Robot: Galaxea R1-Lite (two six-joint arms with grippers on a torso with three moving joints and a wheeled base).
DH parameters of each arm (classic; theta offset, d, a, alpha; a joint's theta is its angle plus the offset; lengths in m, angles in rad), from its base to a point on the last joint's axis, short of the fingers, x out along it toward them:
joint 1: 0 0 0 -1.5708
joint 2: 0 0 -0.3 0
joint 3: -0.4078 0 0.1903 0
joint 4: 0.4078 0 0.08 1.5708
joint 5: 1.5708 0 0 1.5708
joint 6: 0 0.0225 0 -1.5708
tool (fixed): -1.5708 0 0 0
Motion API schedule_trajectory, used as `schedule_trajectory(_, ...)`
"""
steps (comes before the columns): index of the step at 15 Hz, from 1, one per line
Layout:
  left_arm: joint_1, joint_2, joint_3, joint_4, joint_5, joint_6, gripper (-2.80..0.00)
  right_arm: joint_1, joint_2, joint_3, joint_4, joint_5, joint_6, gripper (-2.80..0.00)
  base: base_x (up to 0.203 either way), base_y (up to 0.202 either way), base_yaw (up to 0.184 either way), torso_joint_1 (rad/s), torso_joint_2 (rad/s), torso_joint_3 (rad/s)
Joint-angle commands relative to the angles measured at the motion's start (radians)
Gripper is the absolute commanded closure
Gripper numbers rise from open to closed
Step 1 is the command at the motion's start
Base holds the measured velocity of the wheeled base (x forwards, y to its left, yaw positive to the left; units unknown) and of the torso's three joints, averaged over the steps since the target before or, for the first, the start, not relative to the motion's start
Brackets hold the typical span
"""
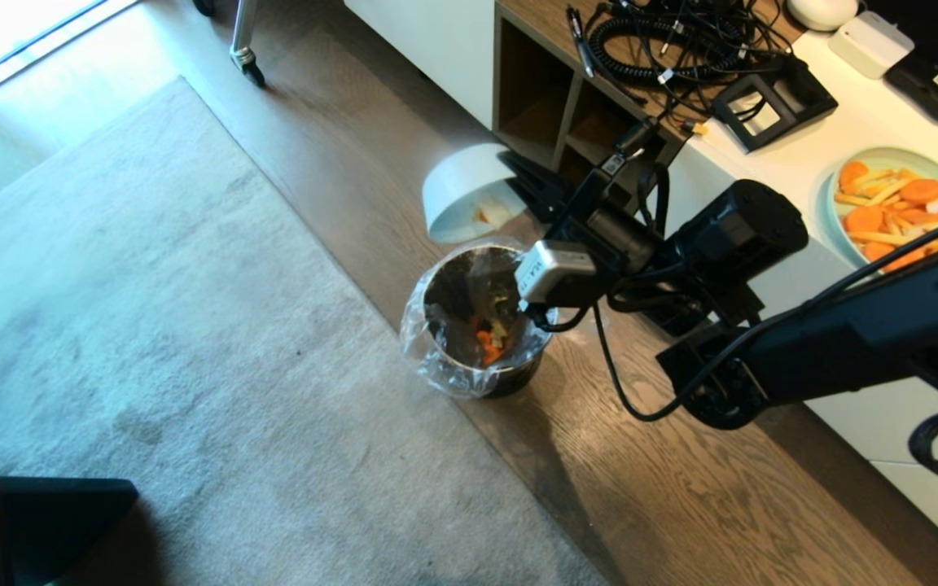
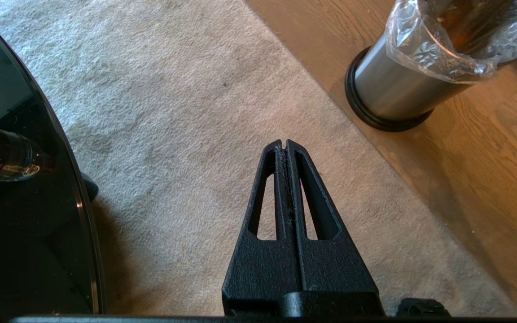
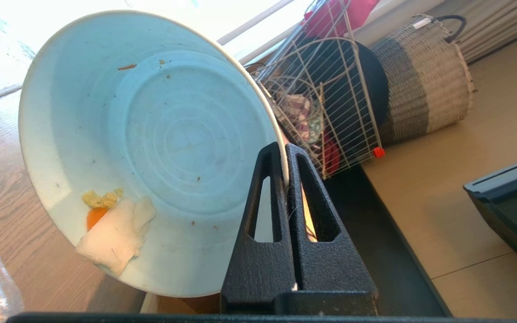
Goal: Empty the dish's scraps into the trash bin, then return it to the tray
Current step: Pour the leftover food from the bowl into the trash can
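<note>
My right gripper [image 1: 530,183] is shut on the rim of the dish [image 1: 465,191], a white bowl tipped on its side just above and behind the trash bin [image 1: 477,325]. In the right wrist view the gripper [image 3: 284,150] pinches the rim of the dish [image 3: 151,148], and a few scraps [image 3: 110,224], an orange slice with pale bits, cling near its lower edge. Orange and yellow scraps [image 1: 489,342] lie inside the steel bin's clear liner. My left gripper [image 2: 284,142] hangs shut and empty over the carpet, with the bin [image 2: 393,89] off to its side. The tray is out of view.
A white cabinet [image 1: 762,163] with open shelves stands right behind the bin, bearing cables and a pale-green plate of carrots and fries [image 1: 896,207]. A wicker basket [image 3: 424,76] and a wire basket [image 3: 326,103] stand farther off. The black glass tabletop [image 2: 38,202] borders the carpet [image 1: 151,325].
</note>
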Motion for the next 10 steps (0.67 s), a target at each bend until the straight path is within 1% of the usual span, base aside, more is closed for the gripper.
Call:
schedule_trajectory(1, 0.0, 0.0, 0.0, -0.001, 0.0, -0.001, 0.0, 0.002, -0.014, 0.009, -0.047, 0.002, -0.009, 0.0, 0.0, 0.0, 0.0, 0.0, 0.0, 0.0)
schedule_trajectory(3, 0.0, 0.0, 0.0, -0.001, 0.0, -0.001, 0.0, 0.009, -0.032, 0.064, -0.047, 0.004, -0.027, 0.0, 0.0, 0.0, 0.0, 0.0, 0.0, 0.0)
schedule_trajectory(5, 0.0, 0.0, 0.0, -0.001, 0.0, -0.001, 0.0, 0.012, -0.033, 0.159, -0.047, 0.02, -0.044, 0.0, 0.0, 0.0, 0.0, 0.0, 0.0, 0.0)
schedule_trajectory(6, 0.0, 0.0, 0.0, -0.001, 0.0, -0.001, 0.0, 0.015, -0.036, 0.159, -0.046, 0.027, -0.05, 0.0, 0.0, 0.0, 0.0, 0.0, 0.0, 0.0)
schedule_trajectory(8, 0.0, 0.0, 0.0, -0.001, 0.0, -0.001, 0.0, 0.022, -0.046, 0.109, -0.046, 0.037, -0.059, 0.0, 0.0, 0.0, 0.0, 0.0, 0.0, 0.0)
schedule_trajectory(10, 0.0, 0.0, 0.0, -0.001, 0.0, -0.001, 0.0, 0.024, -0.052, 0.112, -0.046, 0.039, -0.07, 0.0, 0.0, 0.0, 0.0, 0.0, 0.0, 0.0)
